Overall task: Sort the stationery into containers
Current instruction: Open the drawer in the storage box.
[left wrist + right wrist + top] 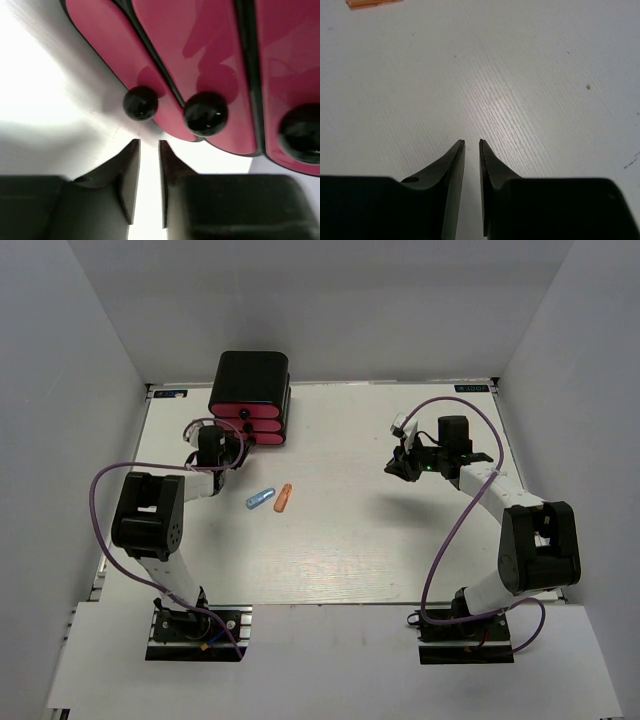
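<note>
A glossy black cabinet [250, 372] holds three stacked pink drawers [247, 406], all closed, with black round knobs [205, 114]. My left gripper [229, 448] sits just in front of the knobs, its jaws nearly together with nothing between them; it shows in the left wrist view [149, 143] just below the knob [140, 103]. A light blue piece [260, 499] and an orange piece [284, 498] lie side by side on the table. My right gripper [402, 467] hovers at the right, jaws nearly together and empty [472, 142]. The orange piece [370, 2] shows far ahead of it.
The white table [400, 540] is walled by grey panels on the left, back and right. Purple cables loop from both arms. The other stationery pieces are out of view.
</note>
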`<action>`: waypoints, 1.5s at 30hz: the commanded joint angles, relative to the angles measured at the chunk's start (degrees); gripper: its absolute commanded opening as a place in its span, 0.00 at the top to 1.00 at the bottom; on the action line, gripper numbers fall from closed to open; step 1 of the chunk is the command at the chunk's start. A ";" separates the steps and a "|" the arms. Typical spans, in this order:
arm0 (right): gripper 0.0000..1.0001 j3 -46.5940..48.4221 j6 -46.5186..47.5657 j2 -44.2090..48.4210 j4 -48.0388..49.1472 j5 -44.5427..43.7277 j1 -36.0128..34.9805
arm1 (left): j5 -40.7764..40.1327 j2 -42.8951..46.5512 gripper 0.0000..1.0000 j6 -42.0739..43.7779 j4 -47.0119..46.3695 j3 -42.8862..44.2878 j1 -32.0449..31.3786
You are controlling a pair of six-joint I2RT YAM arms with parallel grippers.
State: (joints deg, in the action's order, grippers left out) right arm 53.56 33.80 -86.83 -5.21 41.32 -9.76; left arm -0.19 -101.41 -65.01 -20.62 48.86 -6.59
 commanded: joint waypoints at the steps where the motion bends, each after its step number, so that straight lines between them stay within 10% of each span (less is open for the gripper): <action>1: 0.75 -0.12 1.18 1.66 -0.67 0.69 0.18 | 0.36 -1.24 0.64 1.29 -0.30 0.45 0.26; 9: 0.75 -0.21 1.62 1.48 -1.12 -0.01 0.18 | -0.25 -3.98 0.50 0.24 -1.35 2.03 0.26; 45: 0.75 1.90 2.15 -0.71 -2.61 0.08 0.18 | -5.61 -10.30 0.46 -3.19 -14.01 2.03 0.26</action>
State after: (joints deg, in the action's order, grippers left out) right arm 53.56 35.16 -87.46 -7.57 40.82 -9.72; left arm -4.14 -111.42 -68.05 -33.85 49.69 -6.59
